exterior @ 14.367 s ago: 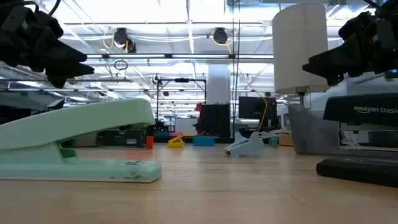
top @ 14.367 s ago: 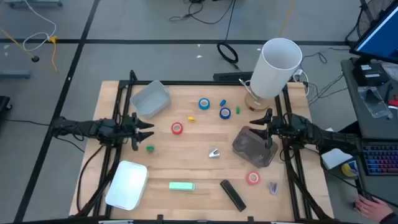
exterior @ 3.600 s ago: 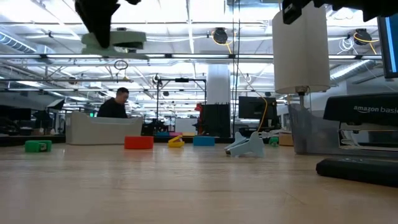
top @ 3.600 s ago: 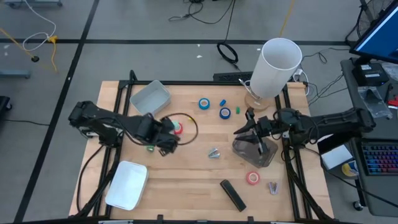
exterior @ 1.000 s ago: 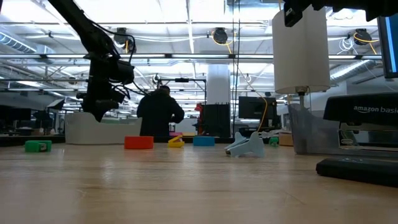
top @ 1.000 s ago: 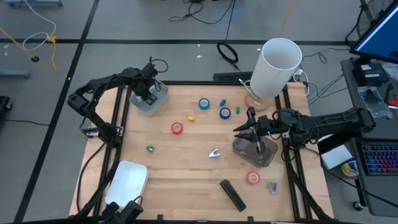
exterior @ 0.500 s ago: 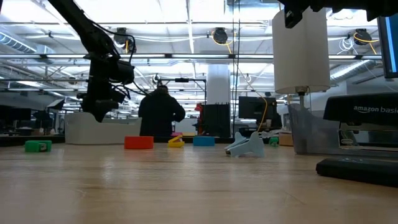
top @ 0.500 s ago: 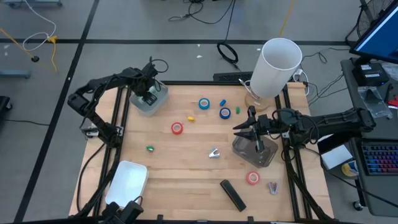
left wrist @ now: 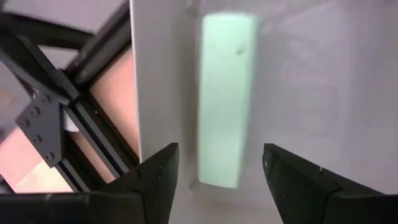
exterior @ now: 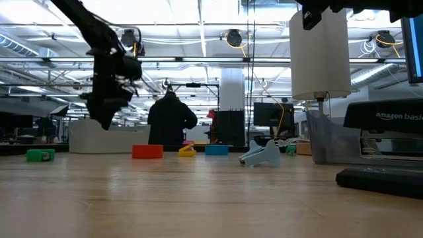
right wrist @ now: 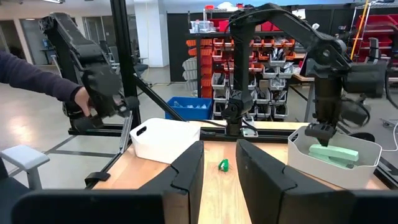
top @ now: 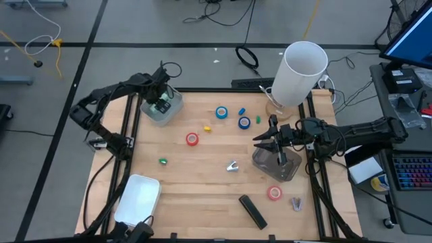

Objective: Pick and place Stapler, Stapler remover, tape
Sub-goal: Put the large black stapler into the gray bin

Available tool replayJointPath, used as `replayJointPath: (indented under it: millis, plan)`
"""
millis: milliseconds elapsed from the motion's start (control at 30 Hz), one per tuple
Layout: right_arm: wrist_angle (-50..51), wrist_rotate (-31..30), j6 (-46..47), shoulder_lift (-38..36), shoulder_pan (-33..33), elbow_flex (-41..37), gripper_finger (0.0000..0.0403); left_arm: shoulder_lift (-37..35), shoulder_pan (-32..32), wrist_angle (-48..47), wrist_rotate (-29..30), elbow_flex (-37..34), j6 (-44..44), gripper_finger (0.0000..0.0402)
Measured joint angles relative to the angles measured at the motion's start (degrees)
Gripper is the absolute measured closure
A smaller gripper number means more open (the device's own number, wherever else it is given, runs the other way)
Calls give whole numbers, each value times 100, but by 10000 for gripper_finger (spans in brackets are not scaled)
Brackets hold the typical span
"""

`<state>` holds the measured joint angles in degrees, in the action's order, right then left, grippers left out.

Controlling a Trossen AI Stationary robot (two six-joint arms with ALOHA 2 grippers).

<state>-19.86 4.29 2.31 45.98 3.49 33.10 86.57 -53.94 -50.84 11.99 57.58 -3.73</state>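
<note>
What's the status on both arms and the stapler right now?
Left pincer open above the grey bin, green stapler lying inside. Right pincer open, waiting over the dark tray. Nothing in the way.

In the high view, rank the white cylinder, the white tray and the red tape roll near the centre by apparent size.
1. White cylinder and white tray: they look alike, and the tall cylinder stands nearer the camera, so unranked.
2. Red tape roll, clearly smallest.

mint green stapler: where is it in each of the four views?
High: mint green stapler in the grey bin at the table's far left corner, under the left hand.
Low: not visible.
Left wrist, lying in the bin.
Right wrist, in the bin.
Shared landmark: the grey bin.
</note>
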Motion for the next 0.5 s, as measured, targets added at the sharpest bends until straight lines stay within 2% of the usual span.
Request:
replayJointPath:
  millis: [133, 267, 400, 500]
  plan:
    - [0, 12, 2, 2, 0, 0, 316, -710, 313, -40, -335, 4, 276, 168]
    - [0, 17, 25, 2, 0, 0, 316, -1483, 692, 12, -1324, 7, 749, 168]
    - [0, 18, 617, 2, 0, 0, 316, -2131, 1157, 90, -2206, 7, 1266, 167]
    - [0, 20, 1190, 2, 0, 0, 316, -2488, 1585, 161, -2433, 7, 1904, 167]
